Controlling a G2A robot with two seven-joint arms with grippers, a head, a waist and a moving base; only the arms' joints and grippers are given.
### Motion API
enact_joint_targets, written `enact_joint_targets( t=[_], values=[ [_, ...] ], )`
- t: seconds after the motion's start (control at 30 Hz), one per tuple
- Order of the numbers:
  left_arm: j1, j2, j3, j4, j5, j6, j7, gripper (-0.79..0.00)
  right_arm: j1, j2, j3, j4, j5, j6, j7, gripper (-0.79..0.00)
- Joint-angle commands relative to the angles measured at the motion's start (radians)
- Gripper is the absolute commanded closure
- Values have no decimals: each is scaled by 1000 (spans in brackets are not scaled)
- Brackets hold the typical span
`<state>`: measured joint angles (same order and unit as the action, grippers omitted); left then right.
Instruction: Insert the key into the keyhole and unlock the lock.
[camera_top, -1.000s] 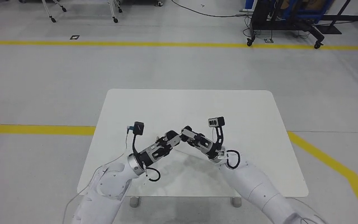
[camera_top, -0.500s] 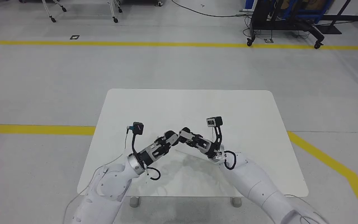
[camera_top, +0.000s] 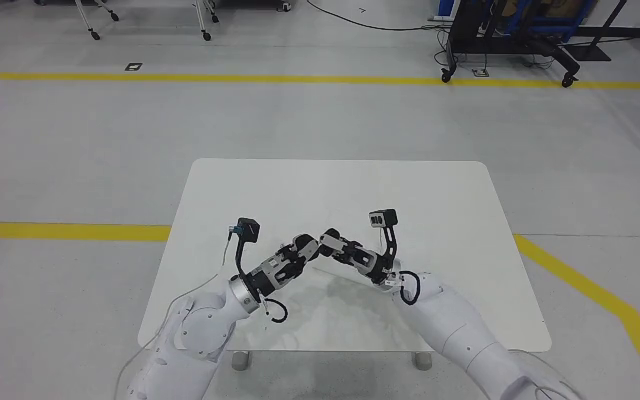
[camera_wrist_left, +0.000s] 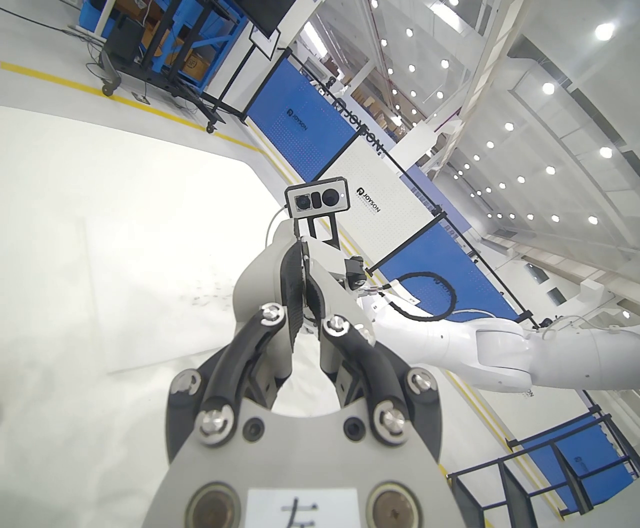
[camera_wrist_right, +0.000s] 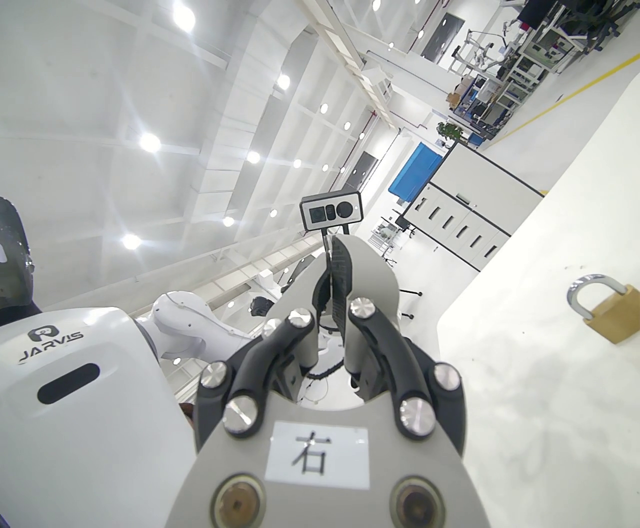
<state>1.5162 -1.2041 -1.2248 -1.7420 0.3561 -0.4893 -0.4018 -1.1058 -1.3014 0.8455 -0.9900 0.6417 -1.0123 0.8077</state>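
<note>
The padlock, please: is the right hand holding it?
No, the padlock lies on the white table, apart from the right hand.

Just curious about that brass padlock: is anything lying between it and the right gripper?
Nothing visible does. Just white tabletop separates the padlock from the right gripper, which is off to one side.

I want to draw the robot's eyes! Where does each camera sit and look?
Top view: above the arms, looking down at the white table; left arm and right arm show, tips close together.
Left wrist view: on the left wrist, looking past its shut jaws at the right arm.
Right wrist view: on the right wrist, looking past its shut jaws at the left arm; padlock on the table.
Shared: both wrist views show the table and the other wrist's camera.
</note>
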Motion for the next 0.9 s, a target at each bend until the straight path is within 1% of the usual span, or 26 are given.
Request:
enact_joint_targets(
  t=[0.0,0.17,0.2,0.3,0.37,0.4,0.43,0.47,0.63,0.7,0.87],
  values=[
    [3,1,2,-3,5,1,5,0,-1,-2,2,1,-5,0,0,0],
    [3,2,2,2,-15,-2,8,0,0,-7,5,8,-12,0,0,0],
    [3,3,1,1,-14,-2,7,0,0,-8,6,9,-13,0,0,-49],
    [3,4,1,0,-10,0,10,0,0,-10,8,12,-16,0,0,-268],
    [3,5,1,0,-8,1,11,0,0,-10,10,11,-18,0,0,-354],
    [3,5,1,-1,-7,2,11,0,0,-10,14,11,-19,0,0,-416],
    [3,6,0,-1,-7,2,11,0,2,-10,23,13,-28,0,-2,-742],
    [3,6,0,-1,-9,-1,11,0,3,-8,35,17,-48,0,-9,-785],
    [5,9,-10,3,-59,-30,9,0,-3,-9,53,8,-70,0,-26,-785],
    [1,11,-18,0,-49,-43,1,0,-3,-9,53,8,-70,0,-26,-785],
    [1,11,-18,0,-49,-43,1,0,-3,-9,53,8,-70,0,-26,-785]
  ],
)
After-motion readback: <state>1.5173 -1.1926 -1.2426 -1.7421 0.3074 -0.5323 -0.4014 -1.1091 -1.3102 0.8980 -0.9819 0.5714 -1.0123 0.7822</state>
